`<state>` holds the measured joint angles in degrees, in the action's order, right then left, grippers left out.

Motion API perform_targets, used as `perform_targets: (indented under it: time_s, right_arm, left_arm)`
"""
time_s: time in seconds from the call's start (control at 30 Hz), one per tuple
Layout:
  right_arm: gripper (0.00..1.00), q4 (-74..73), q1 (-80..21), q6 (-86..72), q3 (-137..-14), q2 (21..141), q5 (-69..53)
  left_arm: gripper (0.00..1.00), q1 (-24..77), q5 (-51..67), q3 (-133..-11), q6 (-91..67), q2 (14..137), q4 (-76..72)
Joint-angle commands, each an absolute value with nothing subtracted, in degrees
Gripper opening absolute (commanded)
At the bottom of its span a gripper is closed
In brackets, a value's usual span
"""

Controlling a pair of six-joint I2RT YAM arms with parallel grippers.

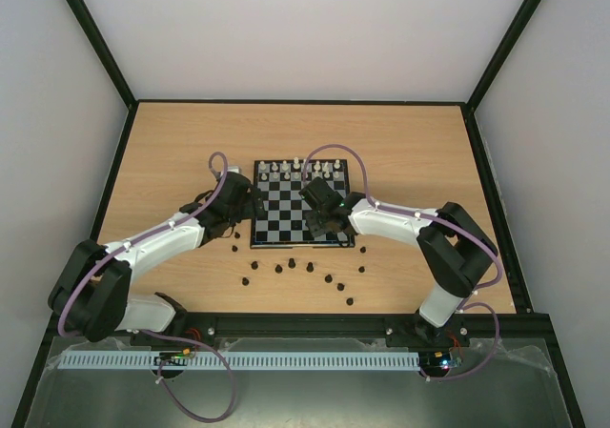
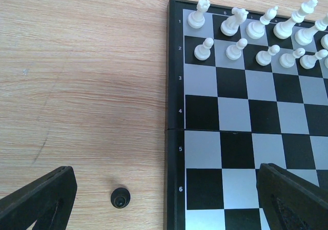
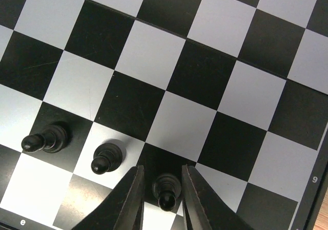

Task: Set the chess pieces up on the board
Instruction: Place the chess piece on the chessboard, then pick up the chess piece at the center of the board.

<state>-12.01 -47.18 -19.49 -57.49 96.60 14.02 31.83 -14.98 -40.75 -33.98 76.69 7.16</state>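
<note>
About eleven black pieces (image 1: 310, 266) lie loose on the table (image 1: 191, 142), strung in a curve just off the near edge of the board (image 1: 281, 209). One more (image 2: 120, 196) sits on the wood beside the board's left border.

On the board's near rows, the right wrist view shows only three black pawns standing. Two (image 3: 106, 157) are on neighbouring squares. The third pawn (image 3: 167, 191) stands between the fingers of the right gripper (image 3: 162, 171), which sit close on either side of it. I cannot tell whether they are squeezing it or have let go.

The left gripper (image 2: 165, 173) hovers over the board's left edge with its fingers spread wide and nothing between them.

On the far two rows the white pieces (image 2: 238, 22) look fully set out.

So I judge the job only a little over half done: most of the black side is not yet placed.
</note>
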Motion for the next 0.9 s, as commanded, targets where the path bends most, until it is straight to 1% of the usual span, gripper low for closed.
perform_targets:
  time_s: [0.0,0.33,0.47,0.6,0.7,0.87]
  right_arm:
    - [0.23,-13.01,-47.48,-19.54,-58.14,95.84,15.26]
    - [0.31,-12.92,-47.46,-21.82,-54.92,89.1,20.74]
    - [0.35,-12.94,-47.36,-21.97,-54.06,88.12,21.7]
    - [0.35,-12.98,-47.29,-22.27,-53.58,88.27,21.92]
    - [0.35,-12.85,-47.2,-22.29,-53.14,87.84,22.02]
    - [0.36,-12.48,-47.17,-22.5,-52.31,87.05,21.91]
  left_arm:
    - [0.99,31.64,-14.77,-40.32,-34.06,77.8,6.75]
    - [0.99,31.63,-13.85,-41.5,-33.67,82.24,7.06]
    - [0.99,31.63,-12.58,-42.2,-33.3,85.07,7.04]
    - [0.98,31.63,-12.15,-42.46,-33.3,86.77,7.02]
    - [0.96,31.62,-13.23,-42.3,-33.39,86.85,7.28]
    - [0.87,31.14,-13.3,-42.17,-33.43,87.71,6.92]
